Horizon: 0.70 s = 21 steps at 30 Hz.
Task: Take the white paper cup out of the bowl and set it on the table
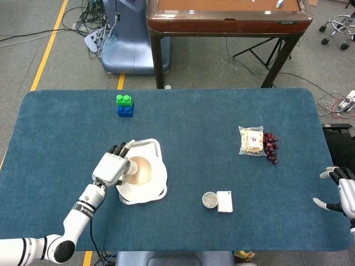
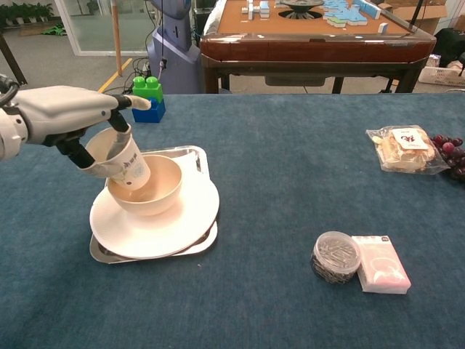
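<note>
The white paper cup (image 2: 118, 161) leans tilted, its base still inside the cream bowl (image 2: 154, 191). My left hand (image 2: 71, 116) grips the cup near its rim, and its fingers (image 2: 123, 103) reach across the cup's mouth. From above, the left hand (image 1: 112, 166) covers the bowl's (image 1: 142, 172) left side and hides most of the cup. The bowl sits on a white plate (image 2: 168, 227) on a metal tray (image 2: 191, 158). My right hand (image 1: 342, 191) hovers at the table's right edge, fingers apart, holding nothing.
A green and blue block stack (image 1: 125, 105) stands behind the tray. A snack packet (image 1: 251, 140) and grapes (image 1: 271, 147) lie at the right. A round tin (image 1: 209, 199) and a white box (image 1: 224, 201) sit near the front middle.
</note>
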Each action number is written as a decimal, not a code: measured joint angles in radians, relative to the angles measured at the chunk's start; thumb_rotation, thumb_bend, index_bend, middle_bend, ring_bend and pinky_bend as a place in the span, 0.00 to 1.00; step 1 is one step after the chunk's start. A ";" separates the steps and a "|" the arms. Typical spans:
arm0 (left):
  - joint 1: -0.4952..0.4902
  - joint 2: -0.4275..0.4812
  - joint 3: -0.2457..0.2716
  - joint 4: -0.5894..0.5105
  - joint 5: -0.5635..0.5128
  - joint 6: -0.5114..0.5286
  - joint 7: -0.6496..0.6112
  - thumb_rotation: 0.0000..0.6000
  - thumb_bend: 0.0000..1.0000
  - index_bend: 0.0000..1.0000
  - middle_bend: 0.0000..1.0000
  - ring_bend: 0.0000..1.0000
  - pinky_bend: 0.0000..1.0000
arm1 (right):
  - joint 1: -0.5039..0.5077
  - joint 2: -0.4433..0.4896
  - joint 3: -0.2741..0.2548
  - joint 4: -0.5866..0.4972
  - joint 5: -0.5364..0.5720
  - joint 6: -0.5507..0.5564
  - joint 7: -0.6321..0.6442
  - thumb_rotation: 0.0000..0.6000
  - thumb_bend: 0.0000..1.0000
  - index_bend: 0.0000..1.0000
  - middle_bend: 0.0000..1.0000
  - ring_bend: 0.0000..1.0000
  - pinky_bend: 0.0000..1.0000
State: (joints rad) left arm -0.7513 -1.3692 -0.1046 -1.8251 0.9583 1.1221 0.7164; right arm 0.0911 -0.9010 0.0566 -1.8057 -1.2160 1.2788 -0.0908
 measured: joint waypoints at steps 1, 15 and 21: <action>0.001 0.006 0.001 -0.009 -0.002 0.002 0.002 1.00 0.31 0.66 0.00 0.00 0.13 | 0.000 0.000 0.000 0.000 0.001 -0.001 0.000 1.00 0.00 0.36 0.24 0.14 0.32; 0.011 0.107 0.010 -0.165 -0.001 0.075 0.074 1.00 0.31 0.66 0.00 0.00 0.13 | -0.002 0.003 -0.001 -0.002 -0.002 0.002 0.002 1.00 0.00 0.36 0.24 0.14 0.32; 0.025 0.143 0.020 -0.176 -0.013 0.095 0.084 1.00 0.31 0.66 0.00 0.00 0.13 | -0.002 0.002 -0.001 -0.002 -0.002 0.002 0.002 1.00 0.00 0.36 0.24 0.14 0.32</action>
State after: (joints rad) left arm -0.7267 -1.2261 -0.0848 -2.0006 0.9455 1.2170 0.8000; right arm 0.0889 -0.8986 0.0557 -1.8074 -1.2176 1.2810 -0.0887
